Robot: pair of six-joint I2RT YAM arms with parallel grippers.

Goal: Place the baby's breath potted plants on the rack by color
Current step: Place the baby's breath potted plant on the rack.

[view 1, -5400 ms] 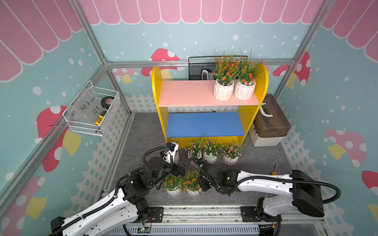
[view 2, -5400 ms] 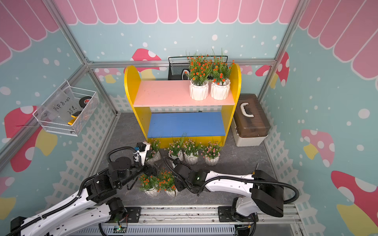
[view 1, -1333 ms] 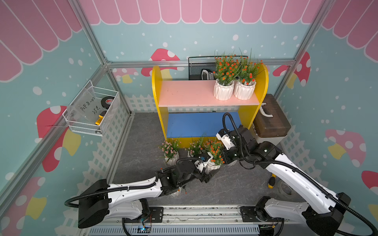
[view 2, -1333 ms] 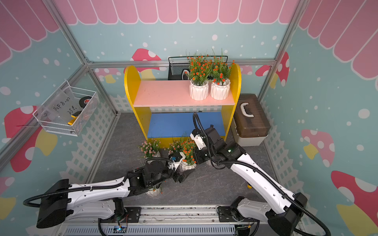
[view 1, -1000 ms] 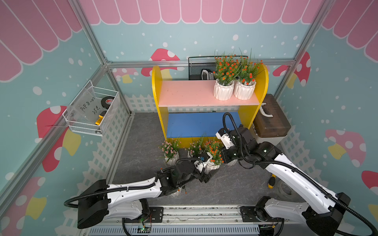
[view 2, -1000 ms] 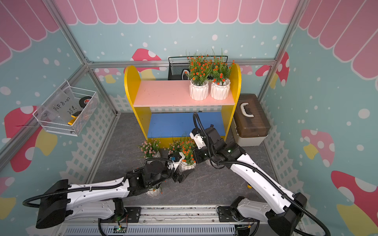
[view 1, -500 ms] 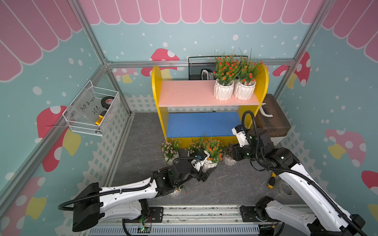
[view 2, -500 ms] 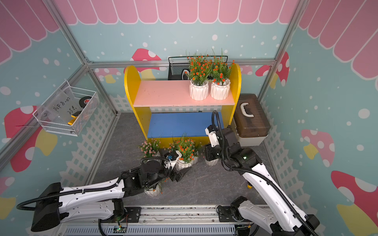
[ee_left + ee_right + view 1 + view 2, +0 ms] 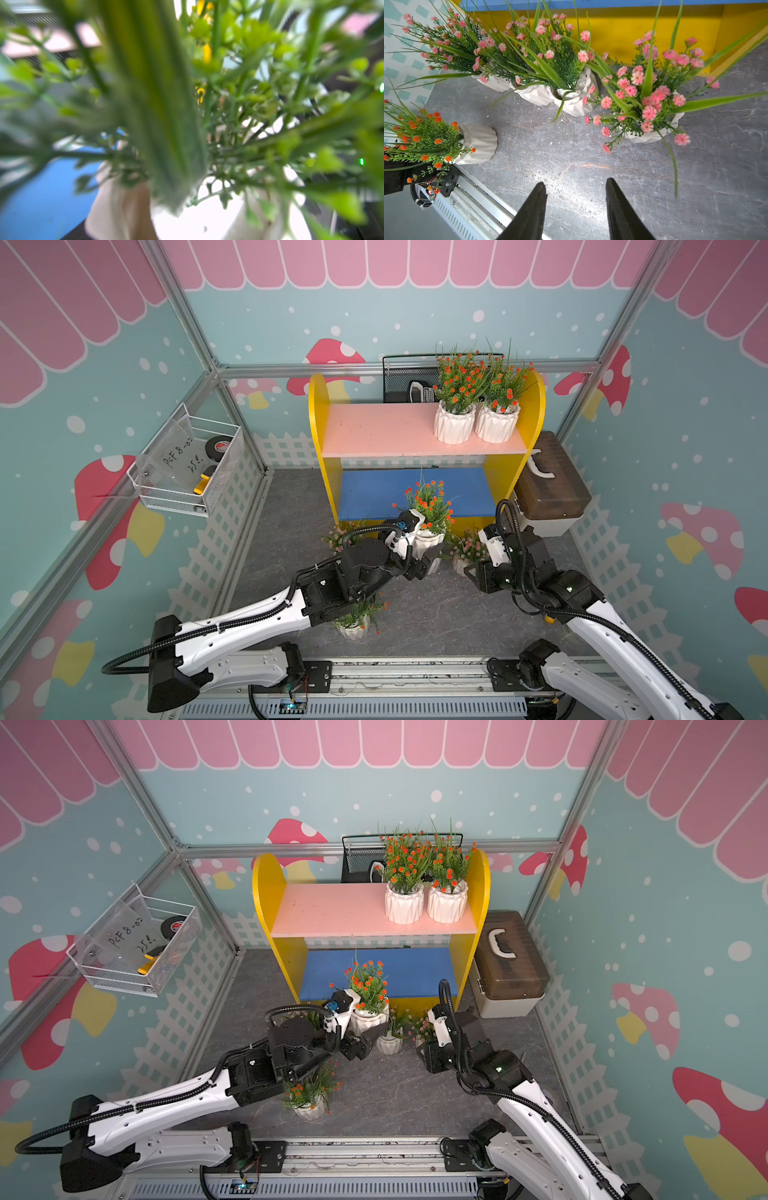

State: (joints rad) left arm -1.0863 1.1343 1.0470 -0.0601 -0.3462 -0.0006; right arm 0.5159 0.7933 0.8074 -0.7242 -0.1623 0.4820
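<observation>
**Orange pot in the air, bound for the pink board**

The left pincer is clenched on an orange-flowered pot, held upright off the counter in front of the rack, level with the blue lower board. The left wrist view is all blurred sprigs, so the top views are the guide here.

2 orange pots stand touching at the right end of the pink upper board, so this 1 most likely belongs beside them. To do it well:

- Raise the pot clear above the pink board's front edge before moving inward.
- Keep it upright; the grip sits low on a ribbed wall and could slip.
- Set it just left of the pair, leaving room for the last orange pot, which sits on the counter under the left arm.
- Let go only once the base rests flat.

The right pincer is released and empty above bare counter, near the 4 pink pots lined along the rack's foot. It should keep out of the lift path.
</observation>
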